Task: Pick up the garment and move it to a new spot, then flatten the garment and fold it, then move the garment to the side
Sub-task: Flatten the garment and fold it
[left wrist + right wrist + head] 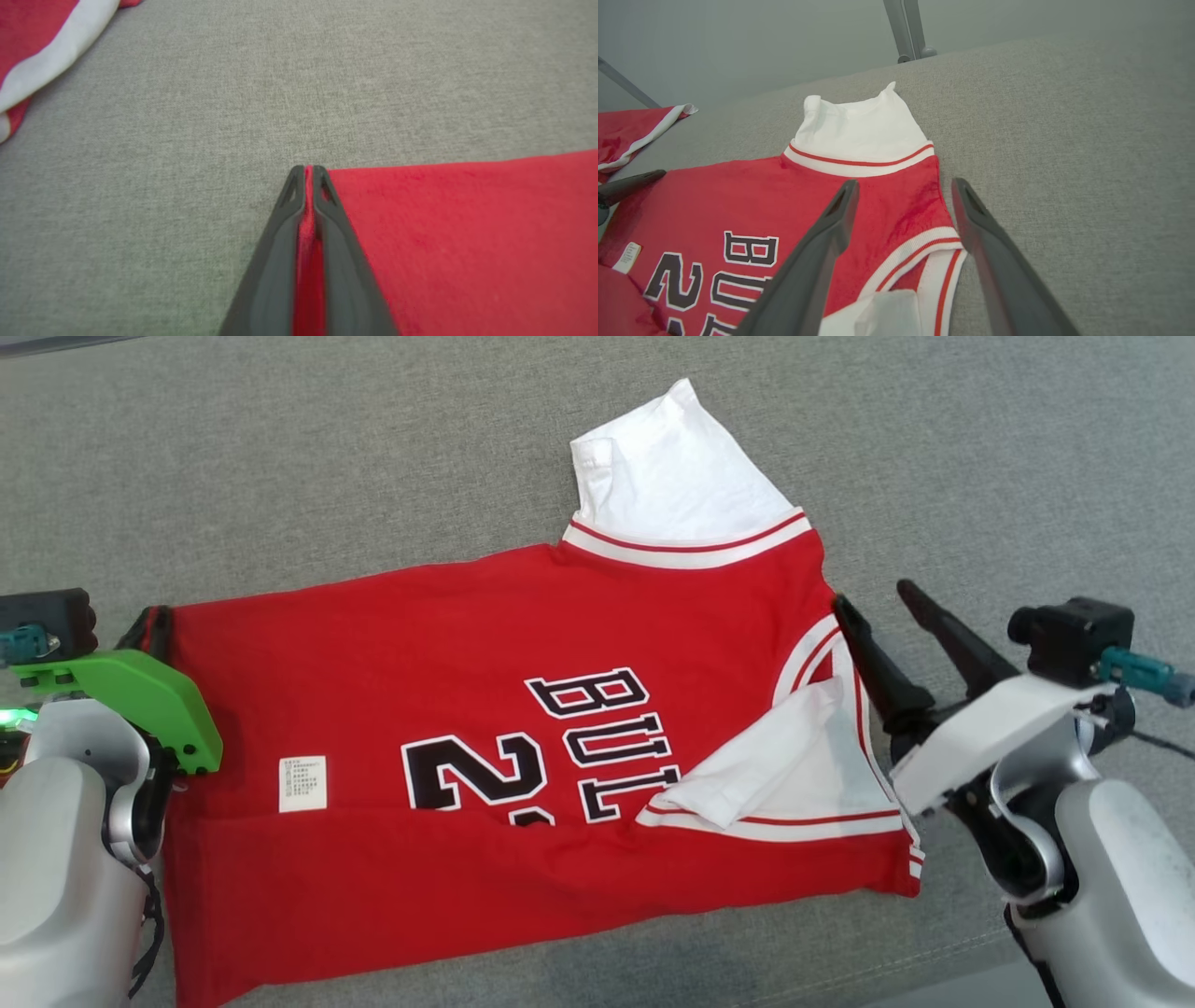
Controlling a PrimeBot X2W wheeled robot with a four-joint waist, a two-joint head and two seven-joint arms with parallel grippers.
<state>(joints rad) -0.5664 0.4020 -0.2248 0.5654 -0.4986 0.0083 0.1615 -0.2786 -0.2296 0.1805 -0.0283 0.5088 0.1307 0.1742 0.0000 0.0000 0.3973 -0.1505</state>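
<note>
The garment (467,644) is a red jersey with white trim and black lettering, lying spread on the grey fabric surface (280,457). One white sleeve sticks out at the far side; the other is folded onto the body near my right gripper. My left gripper (154,621) is at the jersey's left hem corner. In the left wrist view it (306,170) is shut, with red cloth (467,233) pinched between the fingers. My right gripper (873,595) stands open at the jersey's right edge by the collar. In the right wrist view its fingers (831,224) straddle the shoulder of the jersey (738,196).
Another piece of red cloth with white trim (630,130) lies off to the side, also seen as red-and-white cloth (46,46) in the left wrist view. A metal leg (908,28) rises beyond the surface's far edge. Bare grey fabric (980,448) lies far and right of the jersey.
</note>
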